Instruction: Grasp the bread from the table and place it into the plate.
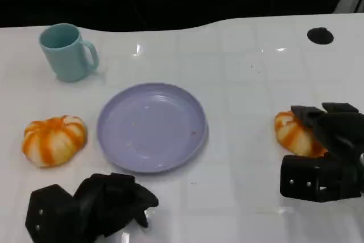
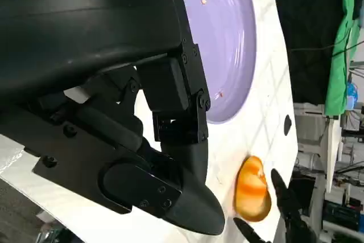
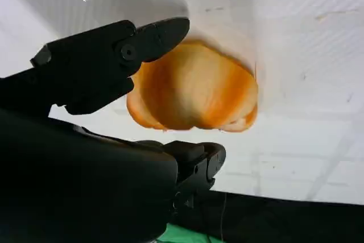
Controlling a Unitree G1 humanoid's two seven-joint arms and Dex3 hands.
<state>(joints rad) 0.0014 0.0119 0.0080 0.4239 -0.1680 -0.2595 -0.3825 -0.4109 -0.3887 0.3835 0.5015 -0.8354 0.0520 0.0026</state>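
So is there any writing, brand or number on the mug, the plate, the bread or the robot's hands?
None that can be read: the teal mug, the purple plate, both bread pieces and the black hands carry no lettering. In the left wrist view, the background shelves are too blurred to read.

- Plate [image 1: 152, 127] sits mid-bench [image 1: 239, 83], nothing in it.
- Mug [image 1: 67, 52] stands behind and left of the plate, well apart from it, handle toward the right.
- One bread [image 1: 54, 140] lies on the bench just left of the plate, not touching its rim.
- Second bread [image 1: 296, 135] lies on the bench right of the plate, well apart from it.
- Right hand [image 1: 325, 152] at the second bread's right side; fingers [image 3: 142, 44] reach over it and below it, bread between them.
- Left hand [image 1: 91, 206] in front of the plate, toward its left, near the front edge.
- Small round mark [image 1: 320, 36] far back right on the bench.
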